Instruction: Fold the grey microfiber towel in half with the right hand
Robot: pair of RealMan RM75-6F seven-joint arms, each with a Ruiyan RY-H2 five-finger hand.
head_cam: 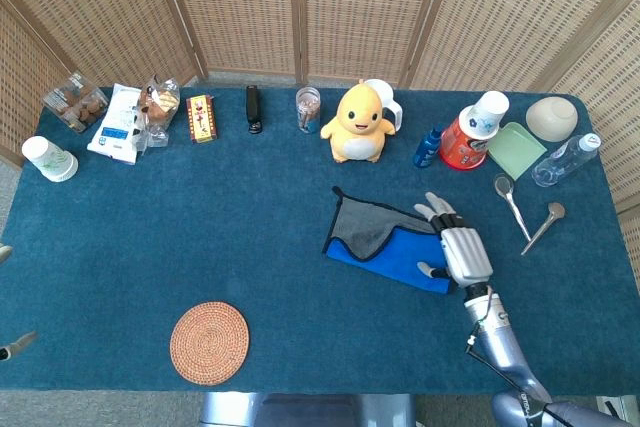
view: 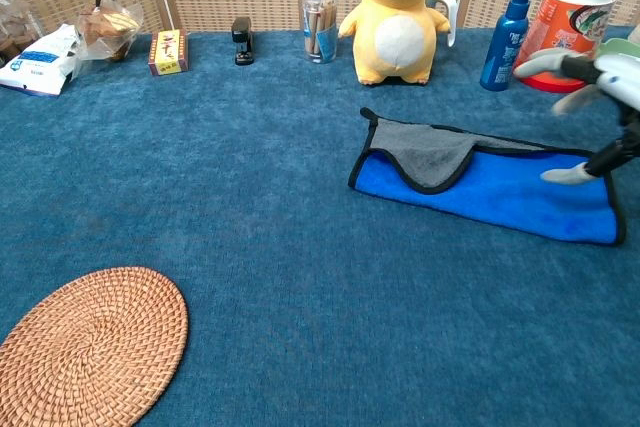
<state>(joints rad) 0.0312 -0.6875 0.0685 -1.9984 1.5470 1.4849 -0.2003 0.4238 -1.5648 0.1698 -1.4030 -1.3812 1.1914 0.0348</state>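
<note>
Towel (head_cam: 390, 245) lies just in front of the yellow plush duck (head_cam: 358, 125), partly folded; right hand (head_cam: 458, 250) hovers unclenched, empty, above its right end; recommend pinching that edge cleanly

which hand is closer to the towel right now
Right. The right hand is over the towel's right end, fingers spread, holding nothing. The left hand is barely in view: only something at the table's far left edge, far from the towel.
</note>
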